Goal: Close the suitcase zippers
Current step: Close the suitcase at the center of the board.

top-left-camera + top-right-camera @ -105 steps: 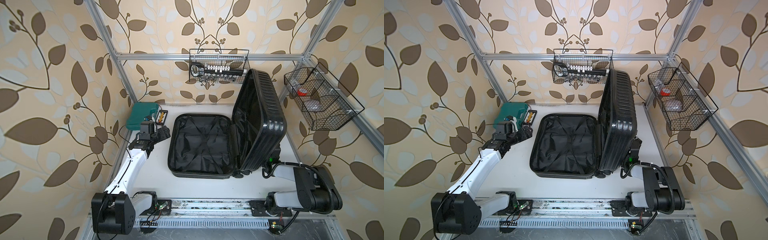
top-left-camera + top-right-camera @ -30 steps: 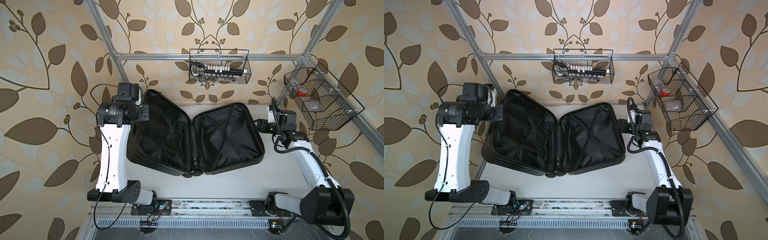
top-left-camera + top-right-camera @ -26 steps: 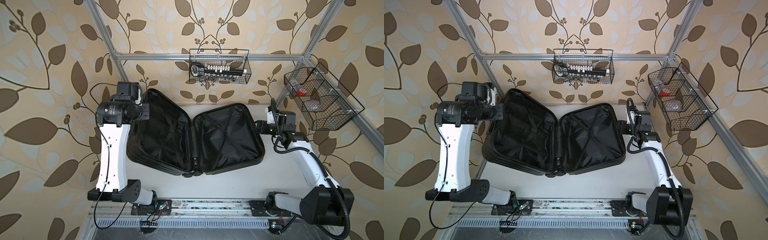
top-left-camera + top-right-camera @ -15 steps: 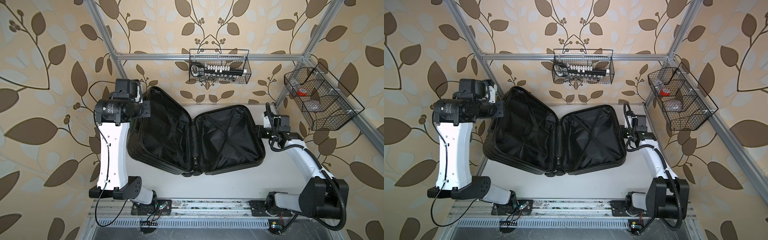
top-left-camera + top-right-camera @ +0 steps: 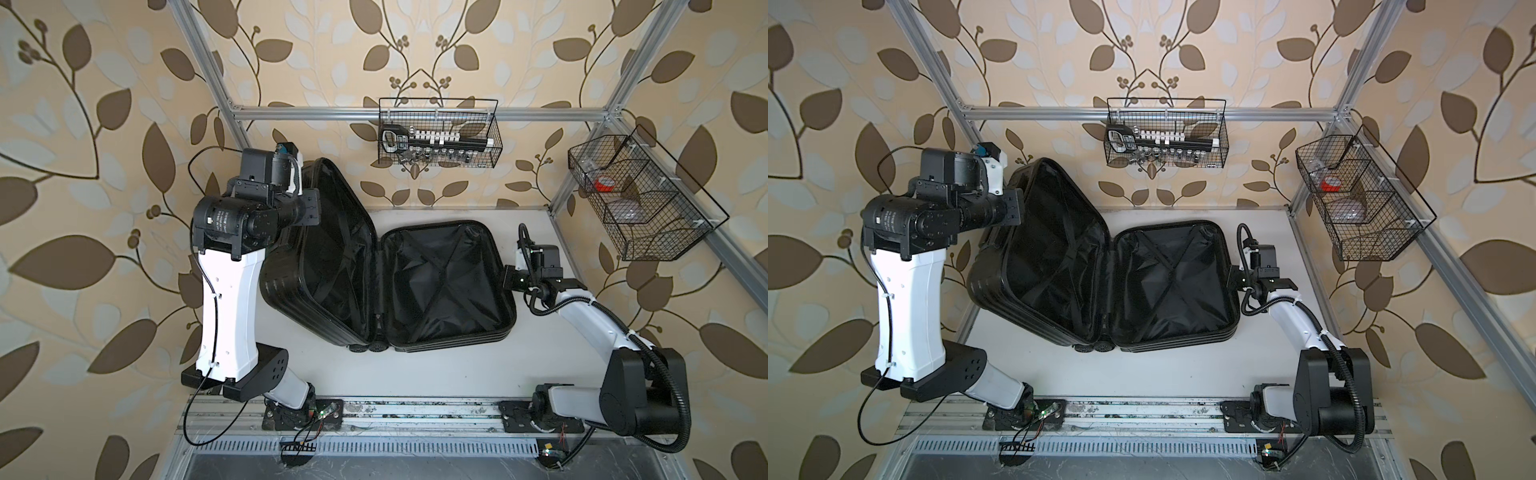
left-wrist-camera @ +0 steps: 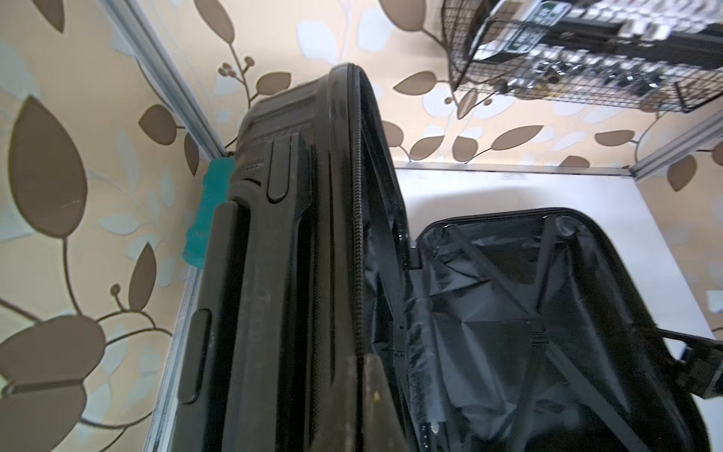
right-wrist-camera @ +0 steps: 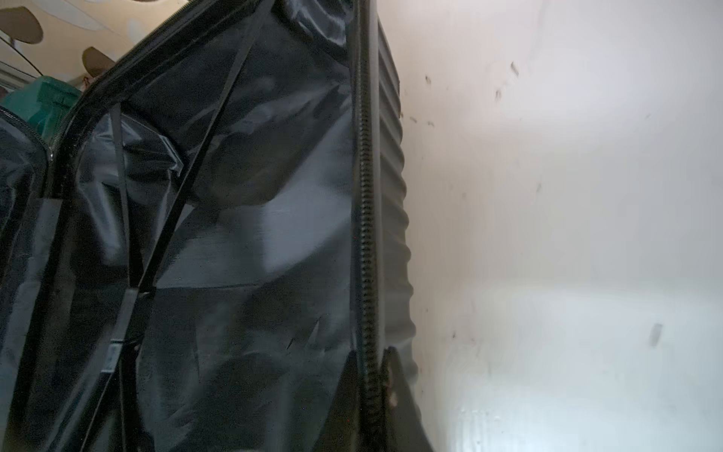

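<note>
Left gripper point(image 5: 311, 204), in both top views: pinched shut on the far-left rim of the suitcase point(image 5: 444, 286), holding that shell tilted up off the counter point(image 5: 436, 374). Right gripper point(image 5: 509, 277): clamped narrow on the right rim of the flat shell. Hinge midway between them, running near to far; probably the left arm's job to swing its shell over.

Left wrist view: zippers point(image 6: 357, 219) running straight away from the fingers point(image 6: 377, 395) along the raised rim.

Right wrist view: same kind of track passing between the closed fingers, lining on one side, ribbed shell on the other.
</note>
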### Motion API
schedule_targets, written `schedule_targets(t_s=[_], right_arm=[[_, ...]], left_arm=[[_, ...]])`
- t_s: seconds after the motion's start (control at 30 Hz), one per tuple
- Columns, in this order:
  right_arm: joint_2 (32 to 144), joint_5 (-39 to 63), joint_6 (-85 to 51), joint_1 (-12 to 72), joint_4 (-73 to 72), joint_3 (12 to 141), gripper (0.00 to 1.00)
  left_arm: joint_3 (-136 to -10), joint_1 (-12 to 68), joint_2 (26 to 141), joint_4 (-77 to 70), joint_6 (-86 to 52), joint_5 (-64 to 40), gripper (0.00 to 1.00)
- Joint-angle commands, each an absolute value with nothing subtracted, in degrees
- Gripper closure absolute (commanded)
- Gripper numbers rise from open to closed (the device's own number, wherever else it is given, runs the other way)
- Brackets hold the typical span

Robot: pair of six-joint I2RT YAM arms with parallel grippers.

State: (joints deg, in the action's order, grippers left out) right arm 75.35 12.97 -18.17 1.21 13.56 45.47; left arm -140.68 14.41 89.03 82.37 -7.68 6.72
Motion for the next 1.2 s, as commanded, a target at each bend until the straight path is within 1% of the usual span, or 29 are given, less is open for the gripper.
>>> schedule_targets(t_s=[0.0,0.27,0.43,0.5,0.6,0.63,0.7,0.77,0.8,0.83,0.93,1.0,1.17], right_arm=[[73.25,19.9,-30.15,5.58,6.67,42.74,1.0],[71.97,12.79,-45.64,18.46,-5.2,37.93,1.0],[72.98,7.46,-51.09,25.99,-9.25,37.97,1.0],[73.77,6.46,-53.18,28.05,-10.85,38.14,1.0],[74.77,5.1,-53.91,30.35,-12.1,38.73,1.0],[74.97,4.63,-53.96,30.86,-11.97,38.92,0.97],[74.93,4.18,-53.85,30.96,-11.8,38.65,0.85],[74.05,2.59,-53.18,30.94,-10.6,38.03,0.69],[73.23,1.09,-52.69,30.94,-9.23,37.7,0.62],[72.15,-0.59,-52.01,30.88,-8.0,37.14,0.59],[68.69,-4.02,-49.06,29.77,-5.68,34.41,0.55],[66.53,-3.31,-47.6,27.81,-4.97,32.12,0.55],[59.15,-3.12,-43.33,26.45,-0.49,26.81,0.54]], left_arm=[[-144.12,19.36,89.31,73.55,-10.73,8.63,1.0],[-144.71,31.08,93.09,70.15,-11.77,15.11,1.0],[-145.08,38.61,96.39,69.17,-10.83,20.68,1.0],[-145.37,41.67,97.95,69.39,-9.79,23.71,1.0],[-144.86,44.36,99.77,69.61,-9.66,24.94,1.0],[-144.4,45.11,100.22,69.48,-9.75,24.96,1.0],[-143.36,46.45,101.03,68.89,-9.94,24.38,1.0],[-142.34,48.29,101.7,68.02,-9.98,23.41,0.82],[-141.89,49.17,102.09,67.43,-10.04,22.3,0.69],[-141.62,50.0,102.51,67.05,-9.97,21.02,0.59],[-140.8,51.53,103.53,66.55,-10.65,15.51,0.41],[-139.29,51.77,103.64,66.01,-11.95,12.42,0.35],[-131.66,51.77,102.17,64.2,-14.83,9.58,0.3]])
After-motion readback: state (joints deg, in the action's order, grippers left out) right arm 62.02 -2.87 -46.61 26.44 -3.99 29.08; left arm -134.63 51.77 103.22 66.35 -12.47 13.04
